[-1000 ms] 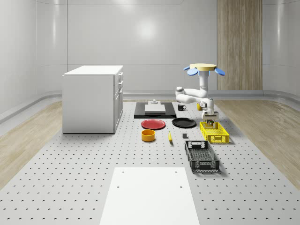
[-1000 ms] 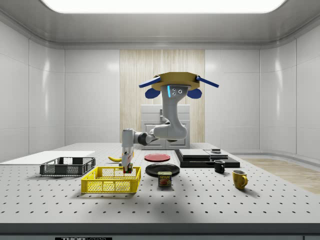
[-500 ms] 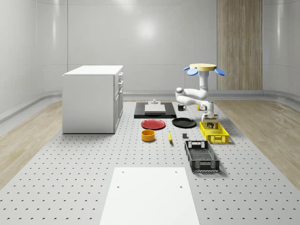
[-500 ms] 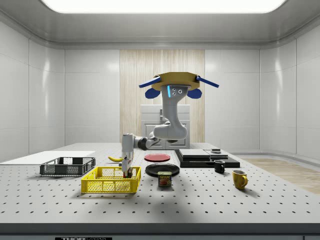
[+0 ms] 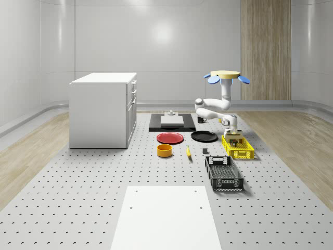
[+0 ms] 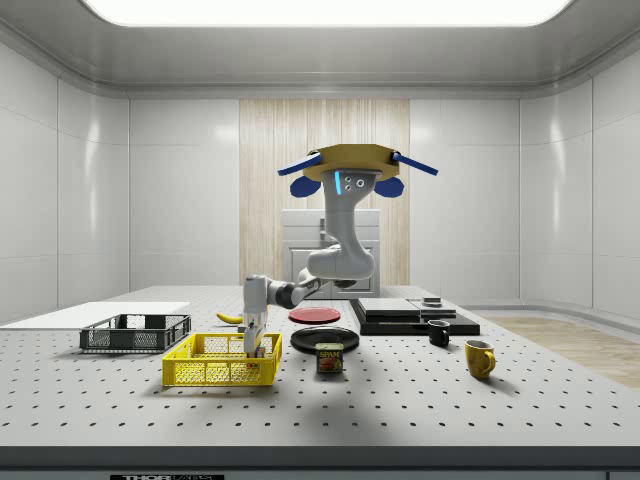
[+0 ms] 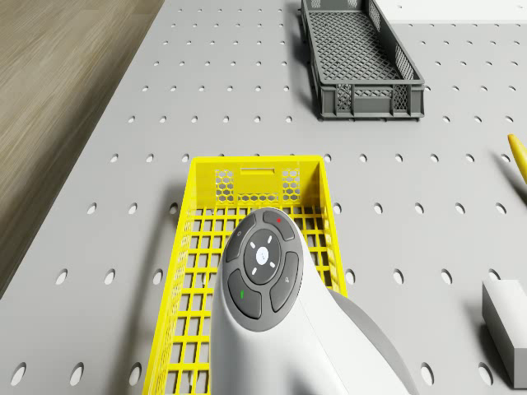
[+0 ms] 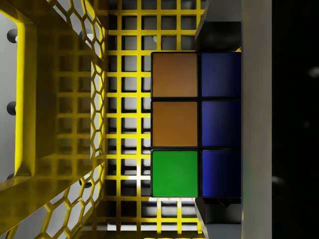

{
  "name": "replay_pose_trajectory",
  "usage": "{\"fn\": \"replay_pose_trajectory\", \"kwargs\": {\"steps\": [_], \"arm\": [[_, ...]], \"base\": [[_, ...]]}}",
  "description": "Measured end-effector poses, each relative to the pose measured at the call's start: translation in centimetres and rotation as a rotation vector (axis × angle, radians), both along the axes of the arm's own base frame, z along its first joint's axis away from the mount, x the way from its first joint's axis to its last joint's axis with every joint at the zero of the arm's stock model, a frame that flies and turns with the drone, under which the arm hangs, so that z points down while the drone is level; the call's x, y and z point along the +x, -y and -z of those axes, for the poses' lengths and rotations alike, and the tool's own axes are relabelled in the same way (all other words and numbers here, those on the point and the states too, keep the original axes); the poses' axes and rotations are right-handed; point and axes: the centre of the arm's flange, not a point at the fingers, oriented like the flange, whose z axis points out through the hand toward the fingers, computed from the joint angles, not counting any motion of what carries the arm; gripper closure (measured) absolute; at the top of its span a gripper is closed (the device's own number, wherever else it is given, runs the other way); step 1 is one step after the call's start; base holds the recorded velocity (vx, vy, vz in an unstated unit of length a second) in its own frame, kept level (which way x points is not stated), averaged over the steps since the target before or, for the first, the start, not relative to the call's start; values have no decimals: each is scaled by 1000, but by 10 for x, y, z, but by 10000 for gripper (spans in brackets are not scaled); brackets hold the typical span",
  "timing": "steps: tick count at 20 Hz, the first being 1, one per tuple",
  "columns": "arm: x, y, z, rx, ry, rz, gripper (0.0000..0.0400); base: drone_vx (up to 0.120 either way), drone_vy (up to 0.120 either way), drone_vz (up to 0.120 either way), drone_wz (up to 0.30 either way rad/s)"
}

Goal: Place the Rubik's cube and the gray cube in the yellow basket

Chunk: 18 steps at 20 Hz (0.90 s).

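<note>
My gripper [image 8: 219, 124] is shut on the Rubik's cube [image 8: 174, 124], whose orange, green and blue tiles face the wrist camera. It hangs low inside the yellow basket [image 8: 25, 99], just above the mesh floor. In the side view the gripper [image 6: 255, 345] sits within the yellow basket [image 6: 215, 372], near its right end. The drone [image 5: 226, 76] hovers above the table behind the yellow basket [image 5: 244, 154], with the arm reaching down and forward. The gray cube [image 7: 506, 329] lies on the table beside the yellow basket [image 7: 185, 247].
A black crate [image 5: 223, 174] stands just in front of the basket. A banana [image 5: 188, 151], orange bowl [image 5: 164, 150], red plate [image 5: 170, 137] and black plate [image 5: 204, 136] lie to the whole-scene view's left of it. A can [image 6: 329, 358] and mugs [image 6: 479, 358] stand nearby.
The arm has lowered the gripper with the Rubik's cube from above the basket's rim down into the basket. The drone has held its place.
</note>
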Motion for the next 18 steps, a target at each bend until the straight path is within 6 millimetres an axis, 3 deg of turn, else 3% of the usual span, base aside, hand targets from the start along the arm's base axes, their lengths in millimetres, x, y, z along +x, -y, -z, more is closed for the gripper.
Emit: {"fn": "replay_pose_trajectory", "kwargs": {"steps": [5, 12, 18], "arm": [[0, 0, 12, 0, 0, 0, 10], [0, 0, 35, 0, 0, 0, 2], [0, 0, 42, 0, 0, 0, 0]], "base": [[0, 0, 0, 0], [0, 0, 120, 0], [0, -120, 120, 0]]}}
